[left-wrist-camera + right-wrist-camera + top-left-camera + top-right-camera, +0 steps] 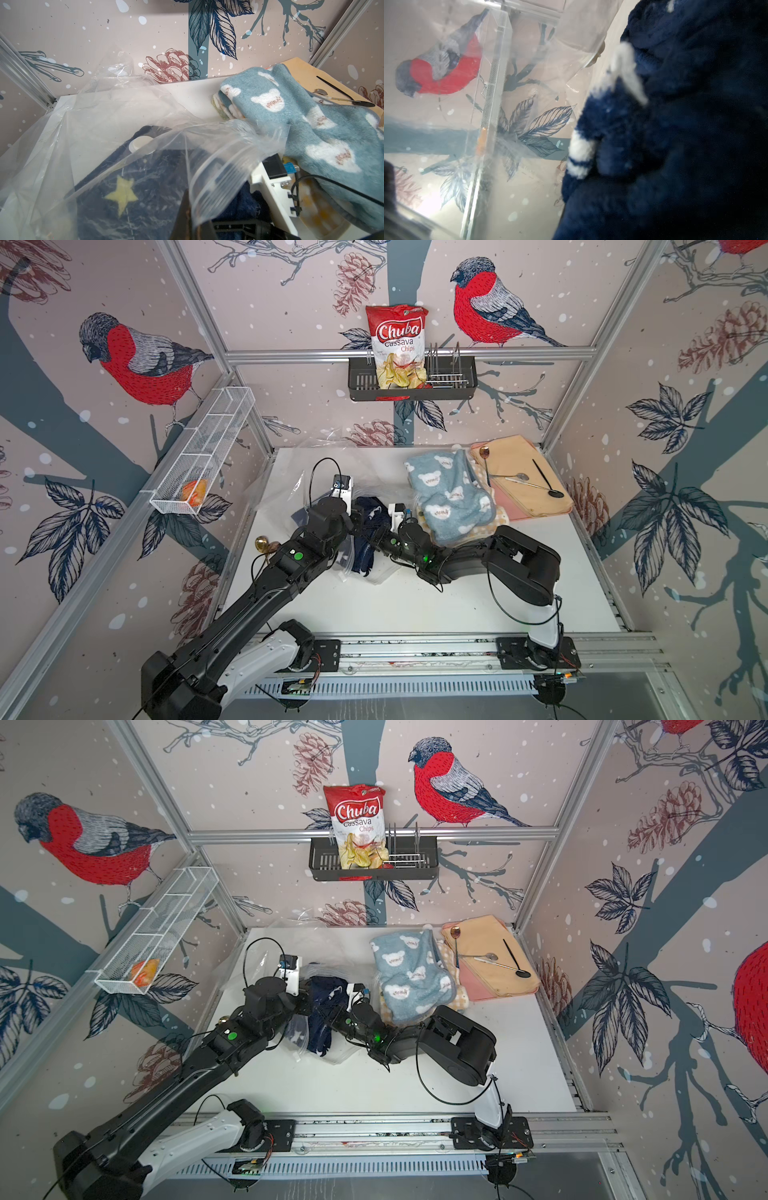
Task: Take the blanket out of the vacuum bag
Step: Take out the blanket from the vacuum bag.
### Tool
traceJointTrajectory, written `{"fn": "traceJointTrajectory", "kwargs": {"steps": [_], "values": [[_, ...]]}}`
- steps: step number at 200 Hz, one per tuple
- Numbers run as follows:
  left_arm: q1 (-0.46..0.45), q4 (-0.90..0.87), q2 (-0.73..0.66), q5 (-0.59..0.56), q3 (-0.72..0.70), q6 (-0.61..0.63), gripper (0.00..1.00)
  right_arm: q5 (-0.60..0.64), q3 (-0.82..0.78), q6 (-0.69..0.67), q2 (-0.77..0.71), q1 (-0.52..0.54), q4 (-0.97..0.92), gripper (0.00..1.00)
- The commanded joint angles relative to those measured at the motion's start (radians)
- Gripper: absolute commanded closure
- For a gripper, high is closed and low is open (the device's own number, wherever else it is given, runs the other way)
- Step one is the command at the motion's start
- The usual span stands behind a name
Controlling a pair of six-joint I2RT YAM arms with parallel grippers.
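Navy blanket [370,508] sits inside the bag [218,166] on the tabletop [415,605], your left tool [192,207] pinching the bag's edge and your right tool [371,542] closed on the blanket, so if the left slips, your pull may drag the bag along too.

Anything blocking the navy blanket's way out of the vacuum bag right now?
Mostly the bag itself: the blanket lies under its plastic, though the zip mouth is lifted open. Just past that mouth sit the right arm's wrist and the bear blanket, crowding the exit.
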Motion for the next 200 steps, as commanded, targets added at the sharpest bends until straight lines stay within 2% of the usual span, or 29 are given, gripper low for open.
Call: {"fn": "traceJointTrajectory", "kwargs": {"steps": [1, 132, 200], "values": [[-0.001, 0.03, 0.003, -0.029, 0.003, 0.01, 0.95, -0.025, -0.002, -0.039, -0.053, 0.004, 0.009, 1.0], [-0.001, 0.029, -0.012, -0.071, 0.002, 0.006, 0.96, 0.005, -0.162, -0.184, -0.494, 0.038, -0.222, 1.0], [-0.001, 0.03, -0.041, -0.102, 0.003, 0.002, 0.96, 0.084, -0.108, -0.301, -0.692, 0.09, -0.406, 1.0]]}}
